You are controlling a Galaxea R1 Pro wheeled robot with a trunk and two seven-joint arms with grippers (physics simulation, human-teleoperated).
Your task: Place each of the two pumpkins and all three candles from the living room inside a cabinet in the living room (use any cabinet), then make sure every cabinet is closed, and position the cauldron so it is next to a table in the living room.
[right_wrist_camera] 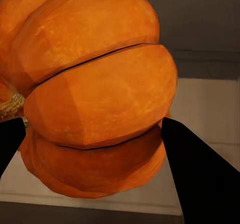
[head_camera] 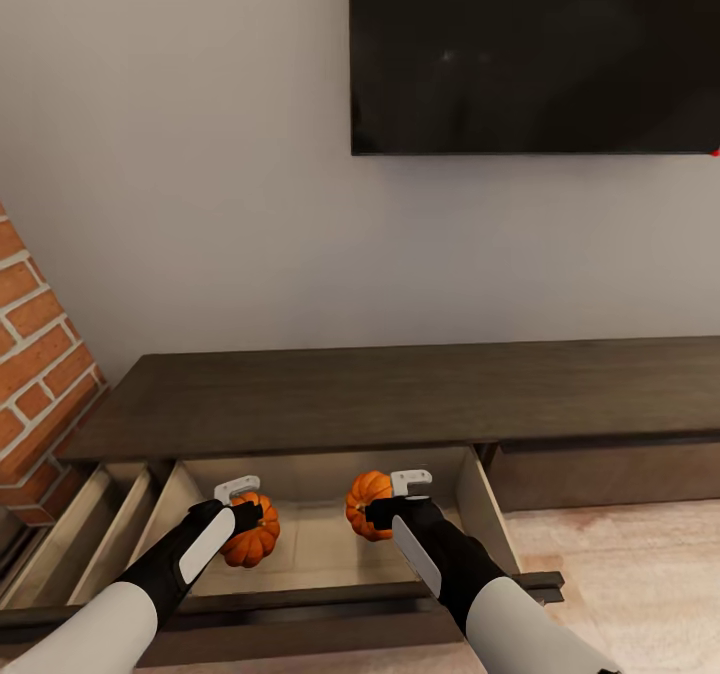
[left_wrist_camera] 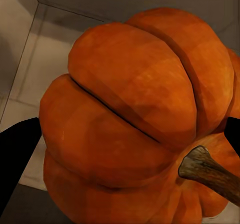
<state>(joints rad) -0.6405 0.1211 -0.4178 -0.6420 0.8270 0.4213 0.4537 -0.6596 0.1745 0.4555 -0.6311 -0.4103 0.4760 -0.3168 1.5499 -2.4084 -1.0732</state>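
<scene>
The dark-brown cabinet (head_camera: 400, 394) runs along the wall, and its middle drawer (head_camera: 310, 549) is pulled out, showing a beige inside. My left gripper (head_camera: 244, 514) is shut on a bright-orange ribbed pumpkin (head_camera: 255, 539) at the drawer's left. That pumpkin (left_wrist_camera: 130, 109) sits close between the black fingers (left_wrist_camera: 15, 159), its stem toward the camera. My right gripper (head_camera: 376, 510) is shut on the other pumpkin (head_camera: 362, 499) at the drawer's right; this pumpkin (right_wrist_camera: 95, 94) also sits between dark fingers (right_wrist_camera: 200, 179). Whether either pumpkin touches the drawer floor is unclear. Candles and cauldron are out of view.
A black television (head_camera: 535, 54) hangs on the grey wall above the cabinet. A brick column (head_camera: 35, 364) stands at the left. Another drawer (head_camera: 90, 534) stands open left of the middle one, and a shut drawer front (head_camera: 610, 474) lies to the right above pale flooring (head_camera: 630, 574).
</scene>
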